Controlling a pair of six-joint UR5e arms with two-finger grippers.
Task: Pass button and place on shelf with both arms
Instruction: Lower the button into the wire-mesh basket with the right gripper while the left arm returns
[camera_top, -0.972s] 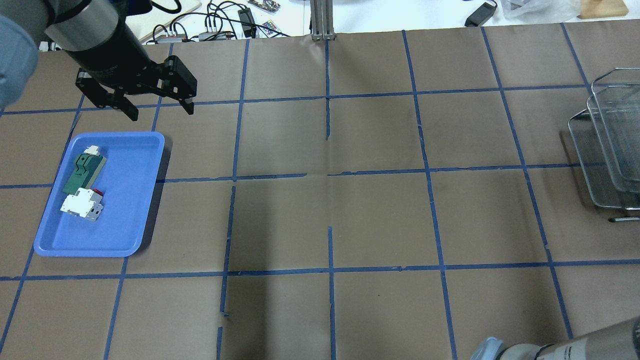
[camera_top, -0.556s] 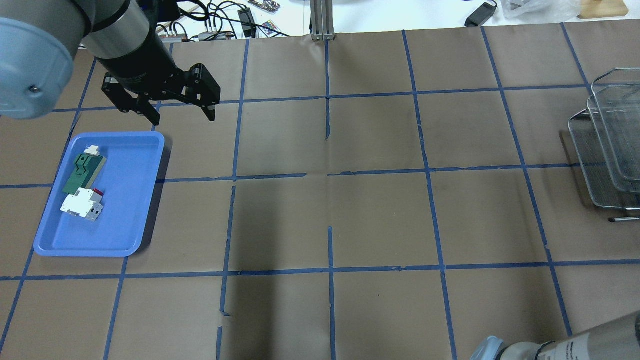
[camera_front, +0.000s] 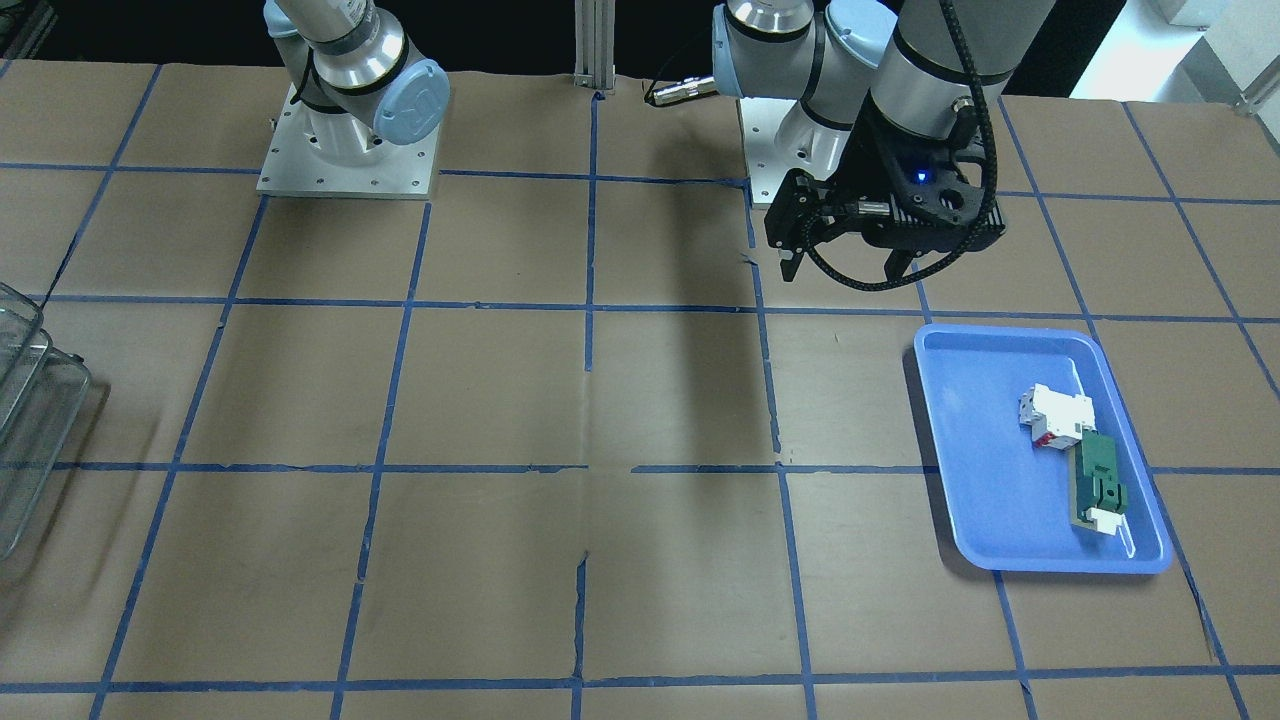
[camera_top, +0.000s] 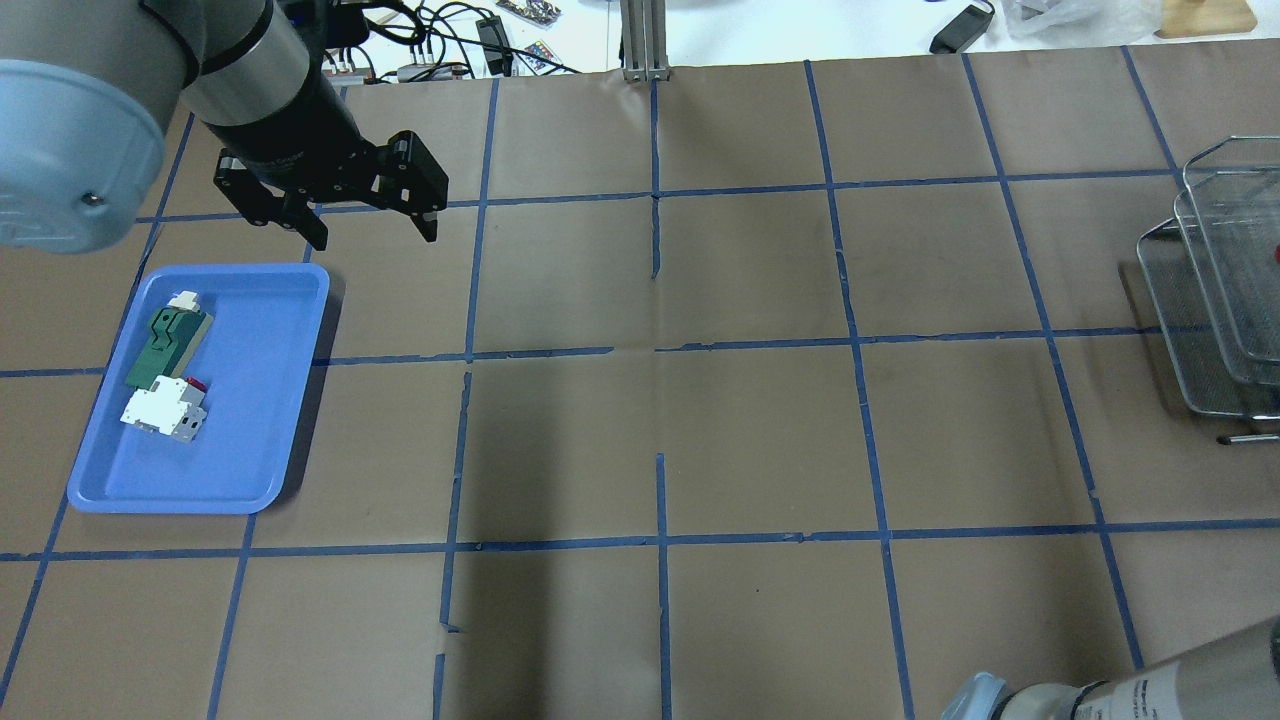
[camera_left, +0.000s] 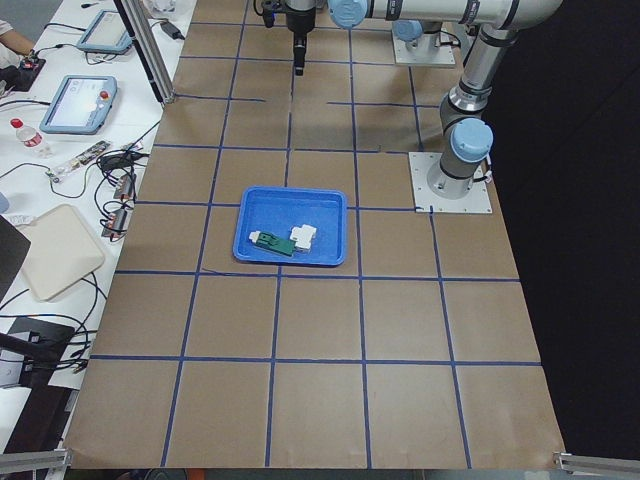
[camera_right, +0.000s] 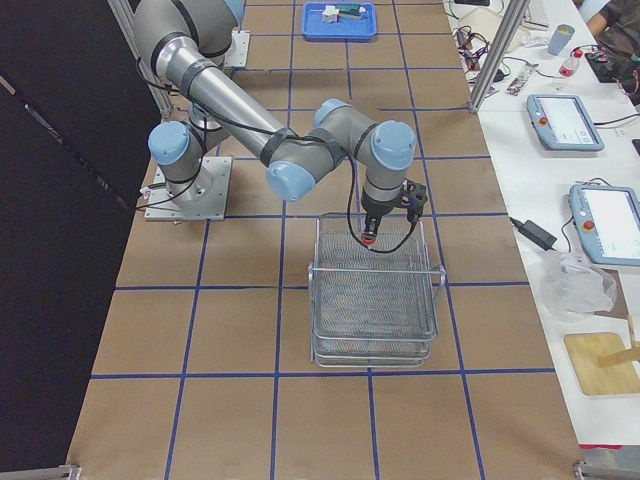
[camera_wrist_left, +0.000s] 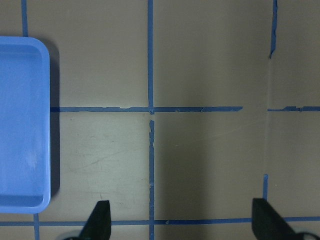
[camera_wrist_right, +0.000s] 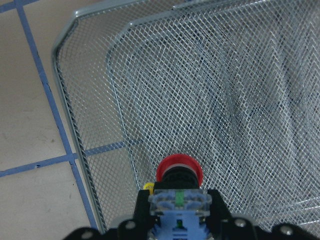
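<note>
The button (camera_wrist_right: 179, 171), with its red cap, black collar and bluish clear base, is held in my right gripper (camera_wrist_right: 178, 226), which is shut on it. In the exterior right view this gripper (camera_right: 370, 236) hangs over the back part of the shelf (camera_right: 375, 300), a tiered wire-mesh rack. The red cap points down at the mesh (camera_wrist_right: 225, 75) of the top basket. The shelf also shows at the right edge of the overhead view (camera_top: 1190, 330). My left gripper (camera_top: 374, 236) is open and empty above the table, just beyond the blue tray's far right corner.
The blue tray (camera_top: 260, 440) lies at the table's left and holds a white-and-red breaker block (camera_top: 160, 408) and a green-and-white flat part (camera_top: 160, 345). Cables and devices lie beyond the table's far edge. Brown paper with blue tape lines covers the table.
My left gripper has moved to the right and a little nearer the tray's far corner, still open. The tray and its parts have not moved.
</note>
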